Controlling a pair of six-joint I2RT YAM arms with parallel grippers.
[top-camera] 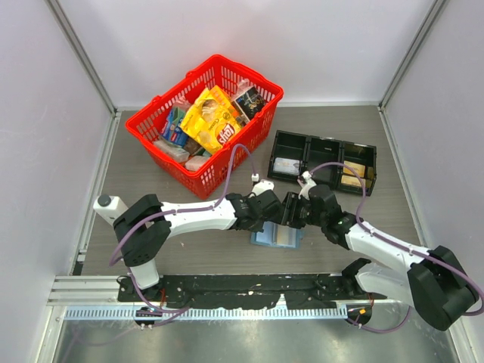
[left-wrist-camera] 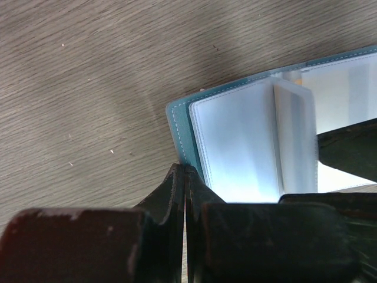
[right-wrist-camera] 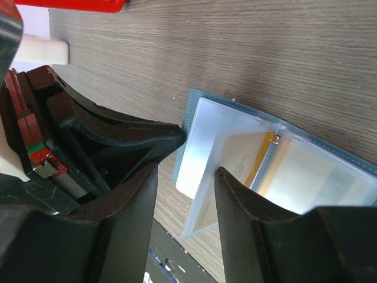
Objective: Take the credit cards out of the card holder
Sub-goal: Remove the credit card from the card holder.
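Note:
The blue card holder lies open on the table between my two grippers. In the right wrist view, the card holder shows clear sleeves, and one raised sleeve holds a tan-gold credit card. My right gripper is open, its right fingertip against that raised sleeve. My left gripper is shut, its tips at the near edge of the card holder's blue cover. In the top view the left gripper and right gripper meet just above the holder.
A black three-compartment tray stands behind the grippers, with tan cards in its right compartment and a pale card in its left. A red basket full of snack packs stands at the back left.

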